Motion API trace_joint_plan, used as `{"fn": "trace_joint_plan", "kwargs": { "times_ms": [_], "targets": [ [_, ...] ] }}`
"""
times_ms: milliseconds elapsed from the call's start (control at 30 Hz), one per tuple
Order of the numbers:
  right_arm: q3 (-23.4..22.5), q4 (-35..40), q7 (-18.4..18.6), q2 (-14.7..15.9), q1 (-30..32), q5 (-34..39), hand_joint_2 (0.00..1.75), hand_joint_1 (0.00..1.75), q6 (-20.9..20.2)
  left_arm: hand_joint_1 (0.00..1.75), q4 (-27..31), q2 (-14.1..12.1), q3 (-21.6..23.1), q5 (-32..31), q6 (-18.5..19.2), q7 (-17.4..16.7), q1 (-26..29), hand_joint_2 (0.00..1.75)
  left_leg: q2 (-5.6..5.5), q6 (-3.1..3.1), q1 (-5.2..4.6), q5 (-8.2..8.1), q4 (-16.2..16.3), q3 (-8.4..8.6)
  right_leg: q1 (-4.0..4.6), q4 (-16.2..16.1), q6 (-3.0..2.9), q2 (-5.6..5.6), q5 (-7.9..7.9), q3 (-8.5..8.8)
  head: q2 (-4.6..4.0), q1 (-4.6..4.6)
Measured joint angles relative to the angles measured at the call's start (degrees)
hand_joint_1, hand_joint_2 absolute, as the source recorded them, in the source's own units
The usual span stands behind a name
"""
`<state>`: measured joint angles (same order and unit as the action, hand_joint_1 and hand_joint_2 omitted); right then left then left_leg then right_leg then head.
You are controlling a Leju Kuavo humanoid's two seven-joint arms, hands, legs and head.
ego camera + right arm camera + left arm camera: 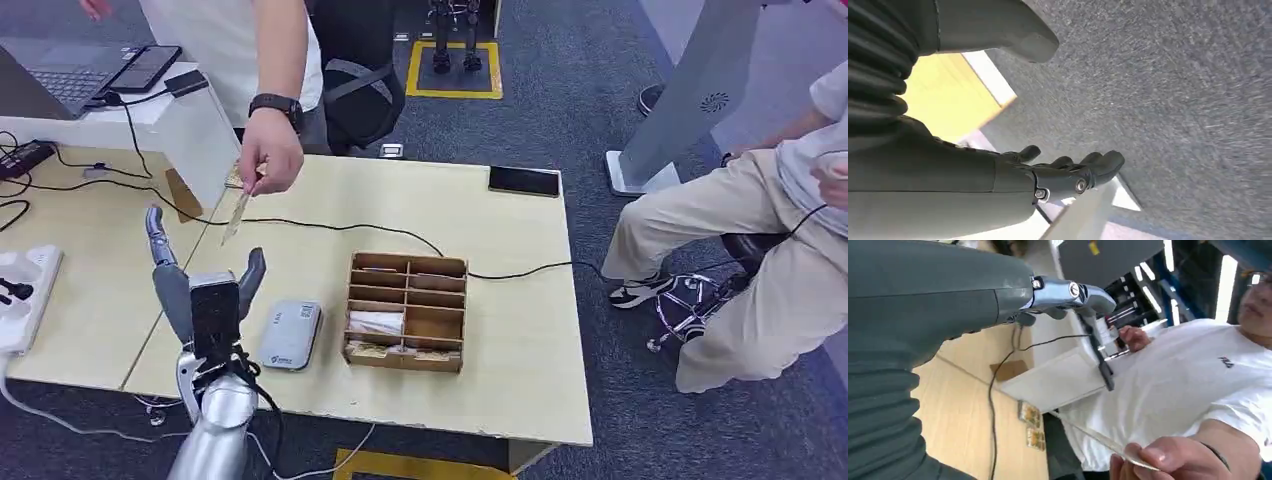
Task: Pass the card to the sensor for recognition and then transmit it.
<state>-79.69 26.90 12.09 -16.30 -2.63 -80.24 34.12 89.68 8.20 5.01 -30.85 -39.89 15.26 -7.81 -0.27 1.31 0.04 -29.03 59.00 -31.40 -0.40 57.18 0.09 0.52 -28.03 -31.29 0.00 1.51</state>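
A person's hand reaches over the table's far side and pinches a thin card, tilted down toward me. My left hand is raised just below and left of the card, fingers spread, holding nothing. In the left wrist view my left hand points past the card, which stays in the person's fingers. The grey sensor lies flat on the table, right of my left hand. My right hand hangs over grey carpet, fingers loosely extended and empty.
A wooden compartment box with several cards stands right of the sensor. A black cable crosses the table. A black phone lies at the far edge. A laptop, white stand and power strip sit left. A seated person is right.
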Motion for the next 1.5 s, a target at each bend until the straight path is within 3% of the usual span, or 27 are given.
{"fn": "trace_joint_plan", "kwargs": {
  "times_ms": [200,400,433,700,1233,1500],
  "targets": [
    [0.4,-2.4,-1.2,2.2,-0.2,-0.9,1.75,0.00,0.1,0.00,-4.5,0.0,-1.8,-14.4,-0.1,0.5,-5.3,1.75,0.01,0.06,0.00,0.04,0.0,0.00,-0.02,0.0,0.06,0.01,0.05,0.02,0.00,-0.02],
    [0.9,-4.1,-1.6,3.6,-0.4,-1.7,1.75,0.00,0.5,0.00,-7.8,1.4,-5.4,-15.5,-0.1,3.6,-9.1,1.75,0.01,0.06,-0.02,0.04,0.0,0.00,-0.01,0.0,0.06,0.01,0.05,0.01,0.00,-0.02],
    [1.0,-4.3,-1.6,3.7,-0.4,-1.7,1.75,0.00,0.5,1.75,-8.1,1.6,-5.6,-15.3,-0.1,3.8,-9.4,1.75,0.01,0.06,-0.02,0.04,0.0,0.00,0.00,0.0,0.06,0.01,0.05,0.00,0.00,0.00],
    [1.5,-5.2,-2.2,4.5,-0.4,-2.2,1.75,0.00,0.6,1.75,-9.5,3.1,-7.6,-13.4,-0.1,7.2,-10.1,1.75,0.02,0.06,-0.02,0.04,0.0,-0.03,0.00,0.0,0.06,0.02,0.04,-0.02,0.00,-0.02],
    [2.7,-6.3,-2.2,5.5,-0.4,-3.8,1.75,0.00,0.6,1.75,-10.4,4.0,-8.3,-12.3,-0.2,8.0,-10.1,1.75,0.00,0.06,-0.02,0.04,0.0,-0.03,0.00,0.0,0.06,0.01,0.05,0.00,0.00,-0.02],
    [2.8,-6.7,-2.3,5.8,-0.4,-3.8,1.75,0.00,0.6,1.75,-10.4,4.7,-9.0,-14.1,-0.2,10.0,-9.7,1.75,0.00,0.06,-0.02,0.04,0.0,-0.05,0.00,0.0,0.06,0.01,0.05,-0.01,-0.02,-0.02]
  ]
}}
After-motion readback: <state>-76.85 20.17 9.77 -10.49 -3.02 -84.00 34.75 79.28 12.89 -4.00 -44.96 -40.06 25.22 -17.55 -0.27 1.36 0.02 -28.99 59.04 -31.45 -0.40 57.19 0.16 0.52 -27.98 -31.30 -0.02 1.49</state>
